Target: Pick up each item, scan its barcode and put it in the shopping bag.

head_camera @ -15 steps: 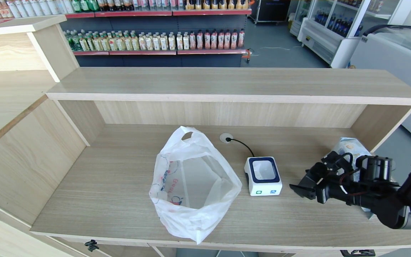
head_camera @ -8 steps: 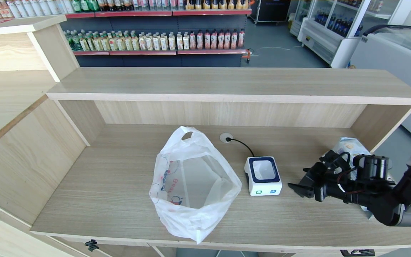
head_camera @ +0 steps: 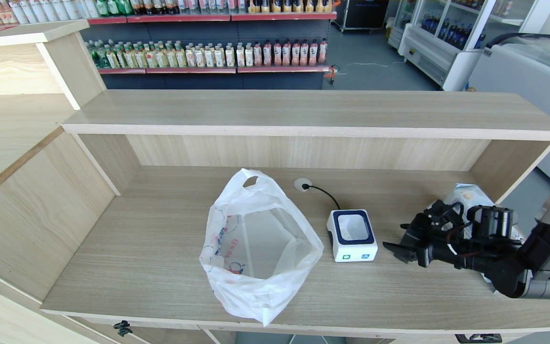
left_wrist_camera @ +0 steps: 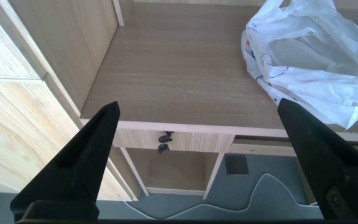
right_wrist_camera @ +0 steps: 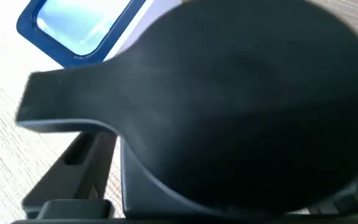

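Observation:
A white plastic shopping bag [head_camera: 256, 243] lies open-mouthed in the middle of the wooden counter [head_camera: 151, 248]. To its right sits a white barcode scanner [head_camera: 352, 235] with a blue-rimmed window, its cable running to a hole in the counter. My right gripper [head_camera: 396, 247] hovers low just right of the scanner, pointing at it, closing around a dark item. A pale blue snack packet [head_camera: 468, 195] lies behind the right arm, partly hidden by it. My left gripper [left_wrist_camera: 197, 162] hangs open and empty off the counter's front edge, left of the bag [left_wrist_camera: 309, 68]. The scanner's window [right_wrist_camera: 79, 25] appears in the right wrist view.
A raised shelf [head_camera: 313, 114] and wooden side walls enclose the counter at the back, left and right. A drawer lock with a key [left_wrist_camera: 163, 135] sits under the front edge. Bare counter lies left of the bag.
The right arm has shifted slightly toward the back of the counter and a little toward the scanner. Bag, scanner and packet stay put.

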Motion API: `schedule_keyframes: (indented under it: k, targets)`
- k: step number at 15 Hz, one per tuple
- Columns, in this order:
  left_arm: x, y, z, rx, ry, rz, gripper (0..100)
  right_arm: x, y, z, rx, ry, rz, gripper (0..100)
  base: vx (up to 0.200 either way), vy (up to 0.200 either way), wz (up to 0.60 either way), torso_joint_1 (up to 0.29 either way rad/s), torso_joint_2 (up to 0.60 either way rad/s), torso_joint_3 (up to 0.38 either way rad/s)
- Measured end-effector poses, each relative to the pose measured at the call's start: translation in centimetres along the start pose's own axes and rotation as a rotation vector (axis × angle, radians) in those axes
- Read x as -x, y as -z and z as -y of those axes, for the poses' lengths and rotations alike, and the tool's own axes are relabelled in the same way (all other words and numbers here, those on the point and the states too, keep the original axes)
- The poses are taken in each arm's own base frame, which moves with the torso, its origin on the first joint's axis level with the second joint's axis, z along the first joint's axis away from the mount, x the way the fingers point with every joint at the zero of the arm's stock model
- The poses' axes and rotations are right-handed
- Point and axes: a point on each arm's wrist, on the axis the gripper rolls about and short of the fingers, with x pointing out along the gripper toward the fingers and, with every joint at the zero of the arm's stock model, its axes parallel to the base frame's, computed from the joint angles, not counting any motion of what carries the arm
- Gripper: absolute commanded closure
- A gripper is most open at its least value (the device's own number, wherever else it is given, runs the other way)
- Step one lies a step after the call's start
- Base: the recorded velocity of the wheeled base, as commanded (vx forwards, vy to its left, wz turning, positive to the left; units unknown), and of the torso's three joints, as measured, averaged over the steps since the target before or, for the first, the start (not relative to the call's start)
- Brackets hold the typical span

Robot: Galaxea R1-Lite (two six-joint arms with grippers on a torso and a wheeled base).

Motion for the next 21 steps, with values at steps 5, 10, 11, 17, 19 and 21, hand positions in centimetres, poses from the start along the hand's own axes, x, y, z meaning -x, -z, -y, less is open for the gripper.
schedule_keyframes:
  k: [5, 10, 11, 17, 19, 21]
  targets:
    - [0.0, 0.0, 0.0, 0.000, 0.001, 0.000, 0, 0.0, 0.1, 0.0, 0.002, -0.003, 0.001, 100, 0.000, 0.000, 0.00, 0.000, 0.00, 0.000]
    - [0.0, 0.0, 0.0, 0.000, 0.001, 0.000, 0, 0.4, -1.8, 0.3, 0.094, 0.033, 0.119, 100, 0.000, 0.000, 0.00, 0.000, 0.00, 0.000]
    - [0.0, 0.0, 0.0, 0.000, 0.000, 0.000, 0, 0.8, -2.5, 0.2, 0.082, 0.025, 0.141, 100, 0.000, 0.000, 0.00, 0.000, 0.00, 0.000]
    - [0.0, 0.0, 0.0, 0.000, 0.001, 0.000, 0, 7.2, -11.3, -2.7, -0.030, -0.092, 0.358, 100, 0.000, 0.000, 0.00, 0.000, 0.00, 0.000]
    - [0.0, 0.0, 0.0, 0.000, 0.000, 0.000, 0, 10.6, -13.9, -4.8, 0.019, -0.166, 0.424, 100, 0.000, 0.000, 0.00, 0.000, 0.00, 0.000]
    - [0.0, 0.0, 0.0, 0.000, 0.000, 0.000, 0, 13.5, -15.7, -7.0, 0.134, -0.215, 0.504, 100, 0.000, 0.000, 0.00, 0.000, 0.00, 0.000]
